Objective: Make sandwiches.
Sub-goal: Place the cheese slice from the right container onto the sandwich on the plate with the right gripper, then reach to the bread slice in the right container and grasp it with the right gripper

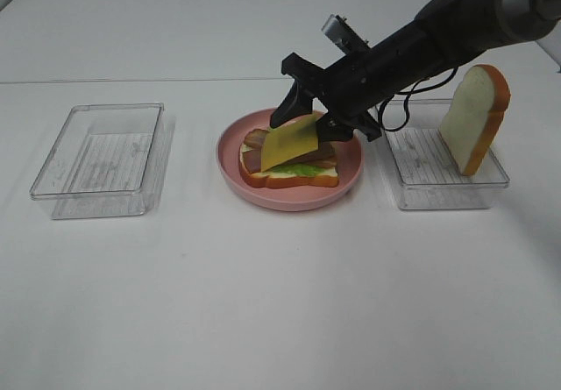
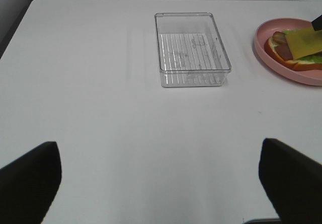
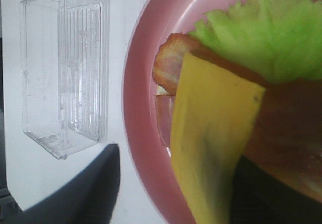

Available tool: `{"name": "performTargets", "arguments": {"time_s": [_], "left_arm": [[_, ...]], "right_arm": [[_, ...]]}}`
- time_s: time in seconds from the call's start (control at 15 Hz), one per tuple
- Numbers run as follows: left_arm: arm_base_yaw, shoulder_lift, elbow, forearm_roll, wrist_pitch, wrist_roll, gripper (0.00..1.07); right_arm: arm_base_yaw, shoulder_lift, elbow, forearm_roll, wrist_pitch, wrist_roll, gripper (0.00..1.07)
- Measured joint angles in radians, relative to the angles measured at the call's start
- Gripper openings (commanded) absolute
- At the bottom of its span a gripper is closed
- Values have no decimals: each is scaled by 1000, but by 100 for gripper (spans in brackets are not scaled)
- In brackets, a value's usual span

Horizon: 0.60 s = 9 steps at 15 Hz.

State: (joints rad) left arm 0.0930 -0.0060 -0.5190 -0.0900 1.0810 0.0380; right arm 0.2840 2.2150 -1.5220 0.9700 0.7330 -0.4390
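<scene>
plate: pink plate [image 1: 230, 158] sits mid-desk [image 1: 263, 302] between the two clear trays, so either arm can get at it. Makes sense as the build spot.

stack: the sandwich so far is a bottom bread slice [image 1: 289, 180], lettuce [image 1: 302, 170], then bacon [image 1: 256, 138], all lying flat on the plate. No top slice on it yet.

cheese: yellow cheese [image 1: 289, 140] is tilted, its low corner down on the bacon and its high edge up at the right hand. Looks like it's being laid down at a slant so it flops flat onto the bacon.

right hand: right hand [image 1: 307, 114] hangs over the back of the plate, right at the cheese's upper edge. Can't honestly tell if it's pinching the cheese or has just let go; the wrist view shows the cheese running up out of frame and no clear grip.

left hand: left hand [image 2: 161, 183] is parked back over bare desk, fingers [image 2: 30, 176] spread wide, holding nothing. My guess is it's just keeping out of the way.

left tray: left tray [image 1: 53, 184] has nothing in it.

right tray: right tray [image 1: 438, 199] holds the second bread slice [image 1: 475, 117], standing on edge and leaning on the far corner. Propped up like that it should be easy to pinch.

progress: roughly over halfway I'd say; cheese needs to settle, then the top bread goes on.

watch out: cheese could slide off the bacon if it lands crooked.
</scene>
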Motion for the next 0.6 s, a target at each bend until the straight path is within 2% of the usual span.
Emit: {"name": "performTargets", "arguments": {"time_s": [0.07, 0.27, 0.33, 0.53, 0.6], "left_arm": [[0, 0, 0, 0, 0, 0, 100], [0, 0, 0, 0, 0, 0, 100], [0, 0, 0, 0, 0, 0, 100], [0, 0, 0, 0, -1, 0, 100], [0, 0, 0, 0, -1, 0, 100]], "right_arm": [[0, -26, -16, -63, 0, 32, 68], [0, -79, -24, -183, 0, 96, 80], [0, -108, -43, -322, 18, 169, 89], [0, -149, -88, -472, 75, 254, 91], [0, -210, -162, -612, 132, 331, 91]]}}
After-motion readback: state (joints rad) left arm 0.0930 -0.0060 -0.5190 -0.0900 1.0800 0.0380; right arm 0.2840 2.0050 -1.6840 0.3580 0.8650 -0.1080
